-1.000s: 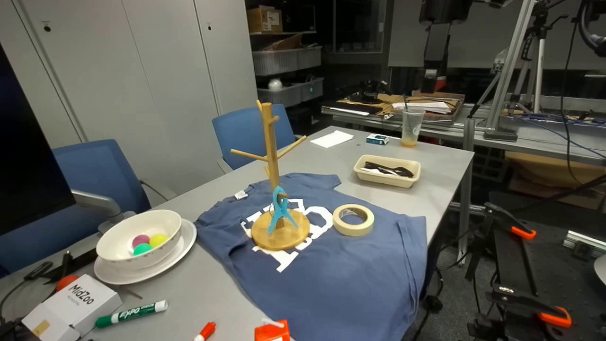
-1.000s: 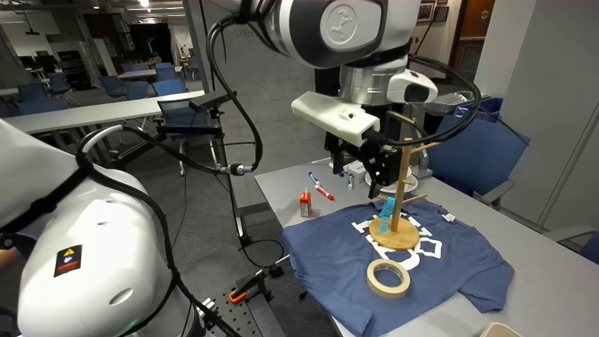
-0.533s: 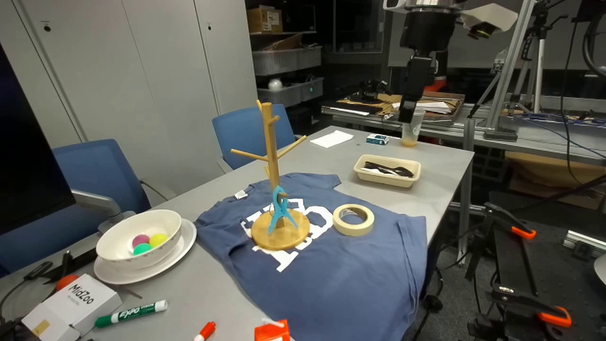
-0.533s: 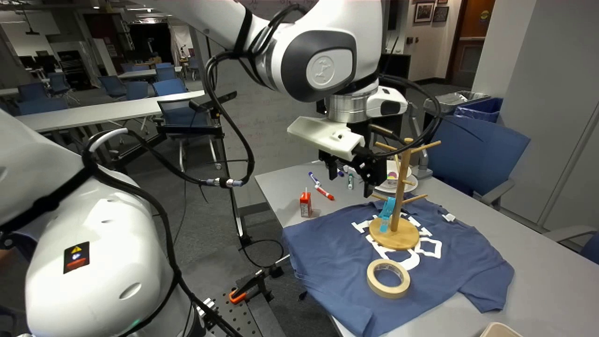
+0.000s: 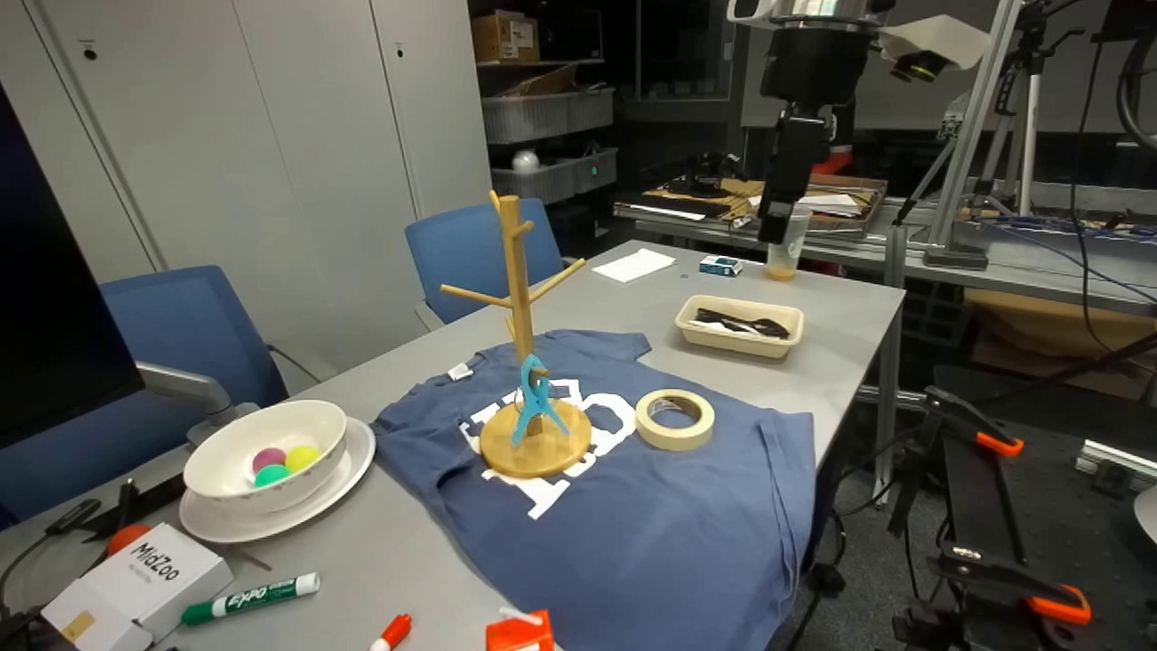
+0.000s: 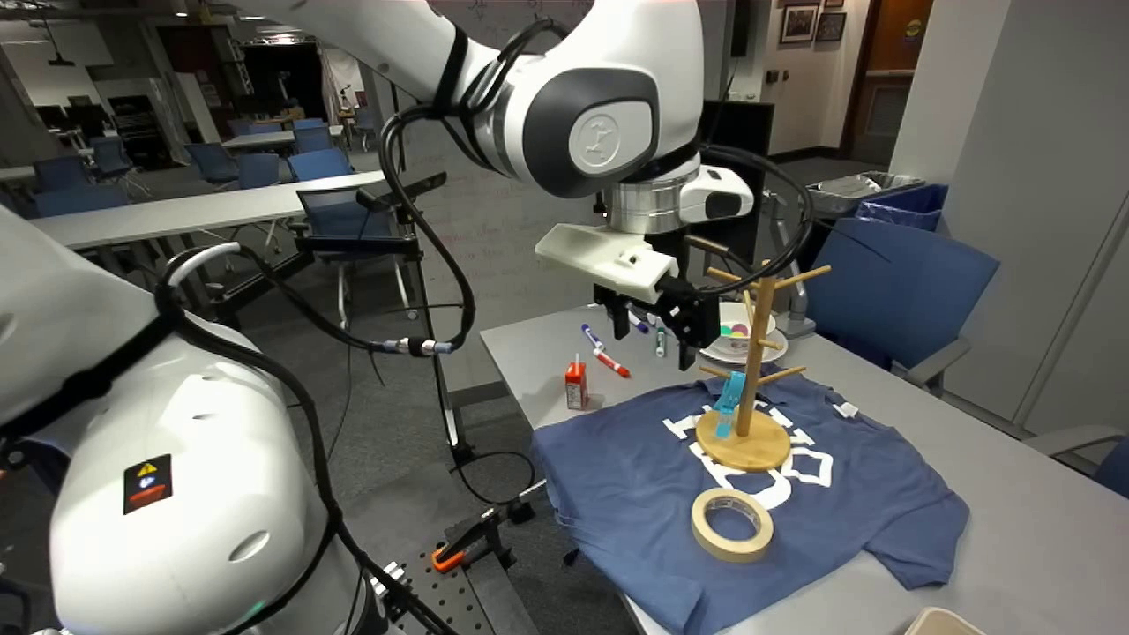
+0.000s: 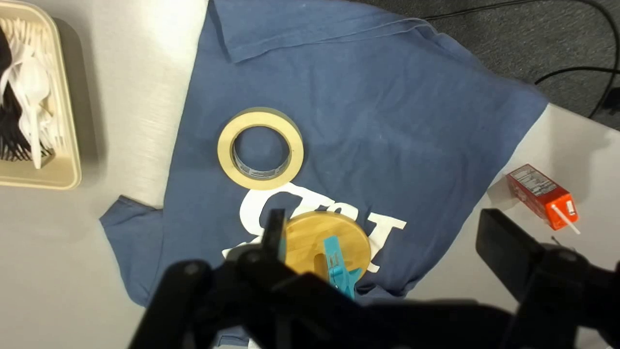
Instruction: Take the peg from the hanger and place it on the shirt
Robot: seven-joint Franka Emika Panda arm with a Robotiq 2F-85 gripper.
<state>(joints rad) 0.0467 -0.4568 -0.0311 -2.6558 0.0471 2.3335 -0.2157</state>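
The teal peg (image 5: 535,402) hangs on a low short arm of the wooden hanger (image 5: 515,271). The peg (image 6: 728,404) and the hanger (image 6: 757,344) also show in an exterior view. The hanger stands upright on the navy shirt (image 5: 651,524), its disc base partly covering the white print. My gripper (image 6: 654,344) is open and empty, above the table and apart from the hanger. In the wrist view my gripper's fingers (image 7: 381,225) are wide apart. The peg (image 7: 341,271) shows between them, below, nearer the left finger; its lower end is hidden by the gripper.
A tape roll (image 5: 674,419) lies on the shirt near the hanger. A red drink carton (image 6: 576,384) and markers stand or lie by the shirt. A bowl on a plate (image 5: 352,484) holds coloured balls. A tray of cutlery (image 5: 739,327) is on the table. The hanger's upper arms stick out sideways.
My gripper has come down and shifted left in one exterior view, mostly in the first half second. It remains open. The peg, hanger and shirt have not moved.
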